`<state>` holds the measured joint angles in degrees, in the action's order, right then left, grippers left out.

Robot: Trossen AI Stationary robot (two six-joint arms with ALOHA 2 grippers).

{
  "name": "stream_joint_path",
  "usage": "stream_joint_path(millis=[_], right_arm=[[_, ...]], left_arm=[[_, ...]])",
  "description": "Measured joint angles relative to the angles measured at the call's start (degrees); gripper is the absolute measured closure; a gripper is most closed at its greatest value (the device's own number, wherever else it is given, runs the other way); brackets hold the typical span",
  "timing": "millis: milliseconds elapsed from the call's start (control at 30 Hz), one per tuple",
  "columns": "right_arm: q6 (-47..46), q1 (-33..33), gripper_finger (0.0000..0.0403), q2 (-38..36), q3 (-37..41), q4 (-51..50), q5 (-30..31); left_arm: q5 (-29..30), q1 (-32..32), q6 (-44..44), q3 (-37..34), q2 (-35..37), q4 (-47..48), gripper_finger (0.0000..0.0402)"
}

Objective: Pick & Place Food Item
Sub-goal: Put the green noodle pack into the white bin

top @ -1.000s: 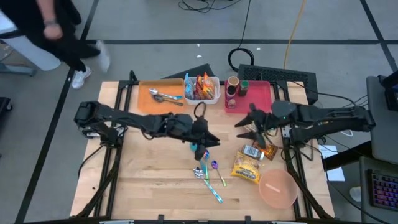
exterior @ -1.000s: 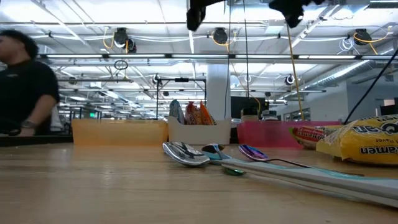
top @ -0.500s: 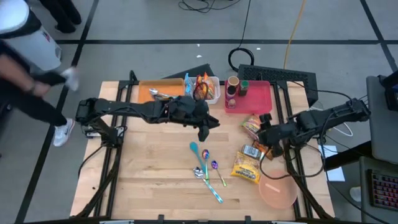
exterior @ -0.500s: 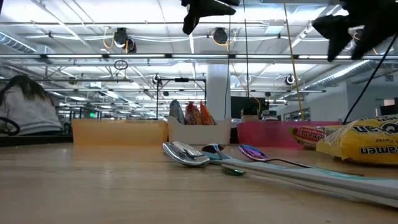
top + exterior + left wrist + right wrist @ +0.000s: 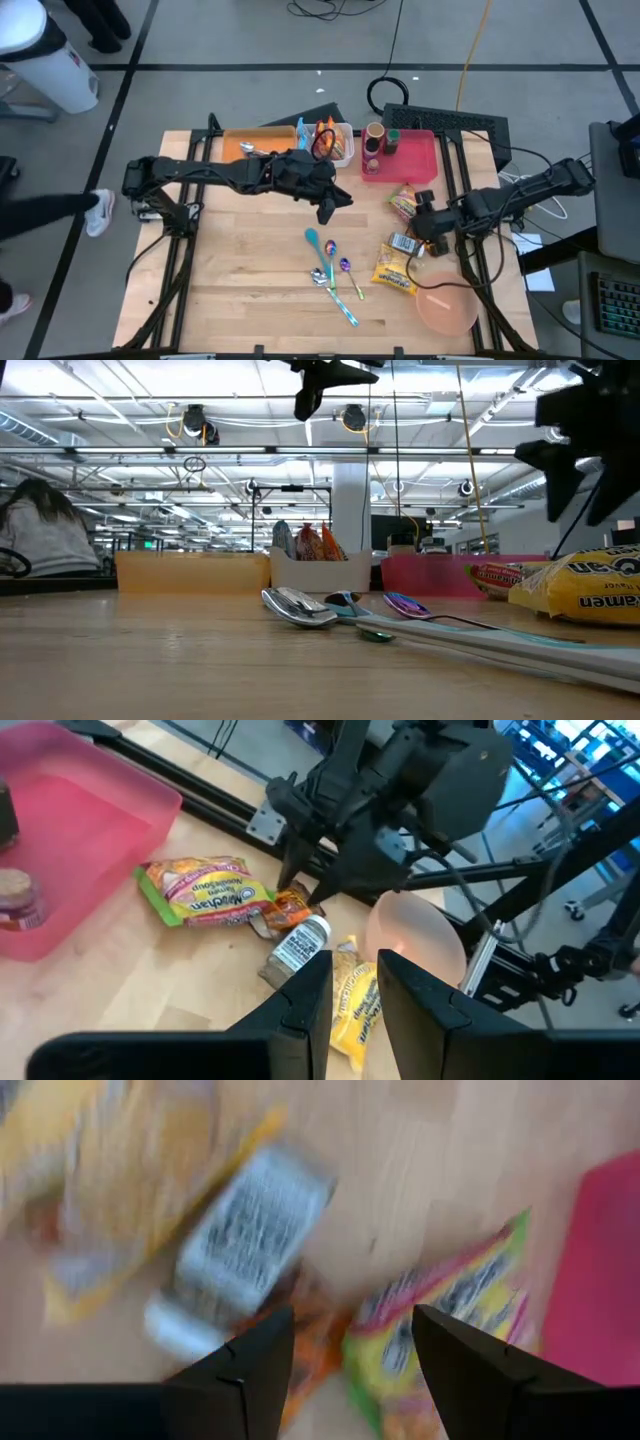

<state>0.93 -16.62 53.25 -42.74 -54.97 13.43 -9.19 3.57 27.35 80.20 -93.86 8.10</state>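
The left gripper (image 5: 335,203) hangs high over the table's middle, fingers nearly together. The right gripper (image 5: 418,215) points low, fingers apart, seemingly empty.
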Motion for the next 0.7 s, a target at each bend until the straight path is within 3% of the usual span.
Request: stream_joint_path(millis=[333,600,700], right_arm=[[0.19,-0.55,0.0206,4.97,0.28,0.37,1.37],[-0.14,-0.26,0.0206,5.14,0.28,0.30,1.66],[-0.14,-0.26,0.0206,5.17,0.28,0.30,1.68]], left_arm=[[-4.87,-0.96,3.26,-0.07,-3.72,-1.84,0.0313],[-13.73,-0.92,2.44,-0.07,-7.65,-6.88,0.0314],[-14.25,-0.74,1.03,-0.07,-7.67,-7.24,0.0334]])
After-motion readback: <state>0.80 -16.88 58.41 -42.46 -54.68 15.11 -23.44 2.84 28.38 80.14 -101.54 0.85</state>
